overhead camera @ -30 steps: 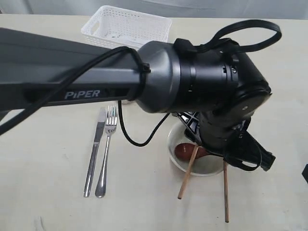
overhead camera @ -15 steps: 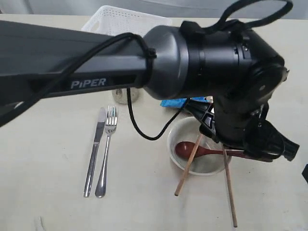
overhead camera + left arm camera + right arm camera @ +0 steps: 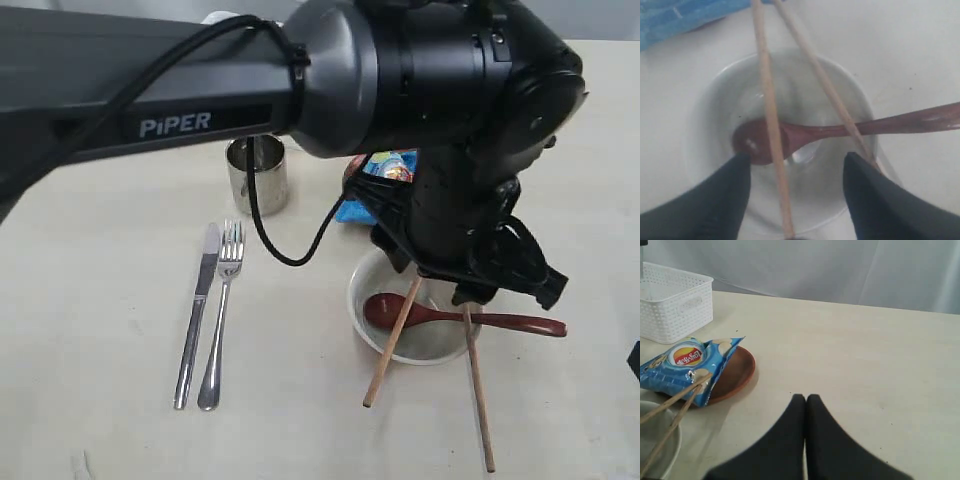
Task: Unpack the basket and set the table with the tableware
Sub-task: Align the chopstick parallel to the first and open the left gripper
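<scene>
Chopsticks (image 3: 391, 345) are leaning across bowl (image 3: 354, 312) rim; left fingers (image 3: 720, 200) are hanging wide apart, empty. We're advising a straight-up retreat, avoiding nudging them. Right fingers (image 3: 790, 435) are pressing together, empty.

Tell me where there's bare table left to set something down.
Two free patches: the strip of table between the fork and the bowl, and the stretch beyond the knife, away from the fork. It is crowded around the bowl, with spoon and chopsticks lying across it and the snack packet close by.
</scene>
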Robot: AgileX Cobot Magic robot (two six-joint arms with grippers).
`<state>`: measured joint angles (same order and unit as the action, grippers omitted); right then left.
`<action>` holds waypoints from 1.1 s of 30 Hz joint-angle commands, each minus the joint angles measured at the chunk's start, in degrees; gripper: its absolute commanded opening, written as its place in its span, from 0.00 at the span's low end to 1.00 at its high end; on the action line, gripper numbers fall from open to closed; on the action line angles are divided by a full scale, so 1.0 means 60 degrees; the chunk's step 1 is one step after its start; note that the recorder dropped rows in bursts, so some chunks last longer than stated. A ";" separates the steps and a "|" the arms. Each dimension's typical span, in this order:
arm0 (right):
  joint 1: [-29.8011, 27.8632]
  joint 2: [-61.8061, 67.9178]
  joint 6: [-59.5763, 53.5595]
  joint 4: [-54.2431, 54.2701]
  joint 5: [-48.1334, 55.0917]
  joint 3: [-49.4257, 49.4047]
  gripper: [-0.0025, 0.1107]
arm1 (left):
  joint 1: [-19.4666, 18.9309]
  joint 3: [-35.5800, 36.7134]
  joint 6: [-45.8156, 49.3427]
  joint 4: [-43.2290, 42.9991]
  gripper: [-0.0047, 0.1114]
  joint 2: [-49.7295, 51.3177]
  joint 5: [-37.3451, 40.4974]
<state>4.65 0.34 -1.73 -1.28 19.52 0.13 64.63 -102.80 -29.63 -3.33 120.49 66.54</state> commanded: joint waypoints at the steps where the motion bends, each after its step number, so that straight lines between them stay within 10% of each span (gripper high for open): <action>1: -0.0051 -0.0056 -0.0003 -0.0044 -0.0020 -0.0022 0.02 | 0.0004 -0.0038 0.0152 0.0307 0.49 0.0258 -0.0409; 9: -0.0051 -0.0056 -0.0003 -0.0044 -0.0020 -0.0022 0.02 | -0.0019 -0.0038 0.0372 -0.1015 0.06 0.0302 -0.0077; 33: -0.0051 -0.0056 -0.0003 -0.0044 -0.0020 -0.0022 0.02 | -0.0019 -0.0038 0.0765 0.0211 0.04 0.0689 0.0571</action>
<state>4.65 0.34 -1.73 -1.28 19.52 0.13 64.63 -102.80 -25.70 -4.38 124.96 69.50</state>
